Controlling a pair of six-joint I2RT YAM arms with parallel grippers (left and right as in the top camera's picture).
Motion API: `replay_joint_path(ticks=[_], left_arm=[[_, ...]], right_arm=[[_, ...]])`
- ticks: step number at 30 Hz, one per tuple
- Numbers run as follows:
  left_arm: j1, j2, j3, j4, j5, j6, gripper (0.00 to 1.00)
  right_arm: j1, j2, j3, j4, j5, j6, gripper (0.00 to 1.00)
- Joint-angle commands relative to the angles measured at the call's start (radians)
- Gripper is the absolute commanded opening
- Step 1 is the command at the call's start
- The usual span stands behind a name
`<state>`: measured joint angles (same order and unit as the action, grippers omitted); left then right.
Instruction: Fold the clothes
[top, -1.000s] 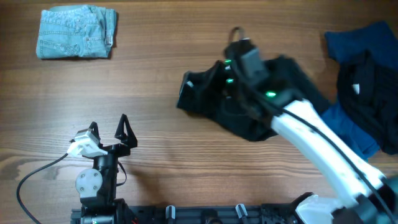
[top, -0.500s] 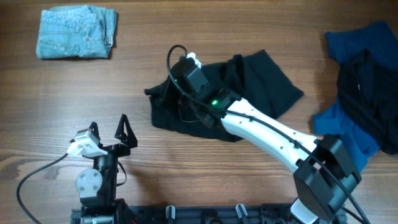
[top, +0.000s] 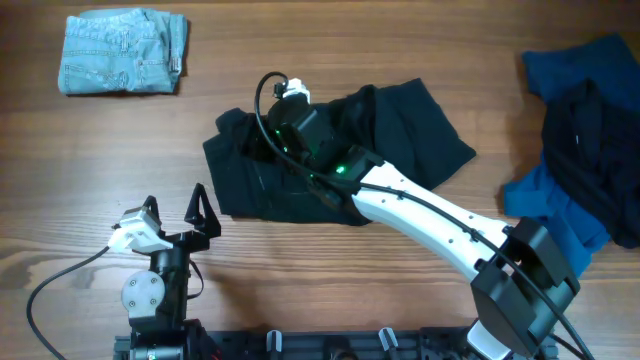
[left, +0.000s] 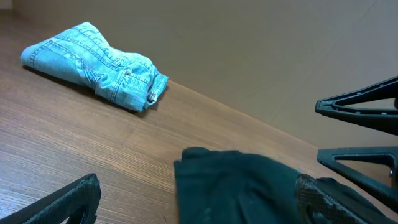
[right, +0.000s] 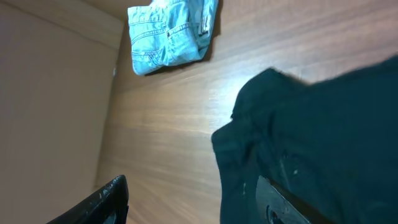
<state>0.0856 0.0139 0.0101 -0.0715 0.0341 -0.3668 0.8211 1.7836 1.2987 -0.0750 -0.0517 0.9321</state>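
Clothes (top: 430, 135) barely begun. Found denim shorts (top: 122, 52) folded, black shorts (top: 240, 180) rumpled on bench (top: 400, 60), dark heap (top: 580, 150) untouched. Noted both jaws spread, pinching nothing.

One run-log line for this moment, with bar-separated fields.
black shorts: crumpled, mid-table | right hand: open over them | left hand: open, empty

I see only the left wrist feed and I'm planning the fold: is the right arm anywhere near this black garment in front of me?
Observer: Yes, overhead the right arm reaches across the black garment; the right gripper is over its left part.
Operator: Gripping it?
Observer: Its wrist view shows the jaws apart over the fabric's edge.
Operator: More clothes anywhere?
Observer: A blue and black pile lies at the table's right edge.
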Motion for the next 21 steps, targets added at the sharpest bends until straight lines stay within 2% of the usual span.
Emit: replay_joint_path(ticks=[1, 4, 8, 10, 13, 16, 21], left_arm=[[0.006, -0.007, -0.005, -0.005, -0.010, 0.019, 1.00], [0.006, -0.007, -0.005, -0.005, -0.009, 0.019, 1.00], [0.006, -0.007, -0.005, -0.005, -0.010, 0.019, 1.00], [0.006, -0.007, -0.005, -0.005, -0.010, 0.019, 1.00], [0.006, -0.007, -0.005, -0.005, -0.010, 0.019, 1.00], [0.006, -0.007, -0.005, -0.005, -0.009, 0.020, 1.00], [0.006, -0.007, -0.005, -0.005, -0.010, 0.019, 1.00]], right_arm=[[-0.041, -0.058, 0.025, -0.029, 0.064, -0.132, 0.67], [-0.101, -0.138, 0.025, -0.134, 0.111, -0.174, 0.68], [-0.236, -0.271, 0.025, -0.370, 0.158, -0.342, 0.75], [-0.314, -0.322, 0.025, -0.507, 0.151, -0.414, 0.80], [-0.406, -0.362, 0.025, -0.666, 0.060, -0.510, 0.81], [-0.442, -0.363, 0.025, -0.747, -0.022, -0.606, 0.81], [-0.444, -0.306, 0.022, -0.827, 0.001, -0.750, 0.81]])
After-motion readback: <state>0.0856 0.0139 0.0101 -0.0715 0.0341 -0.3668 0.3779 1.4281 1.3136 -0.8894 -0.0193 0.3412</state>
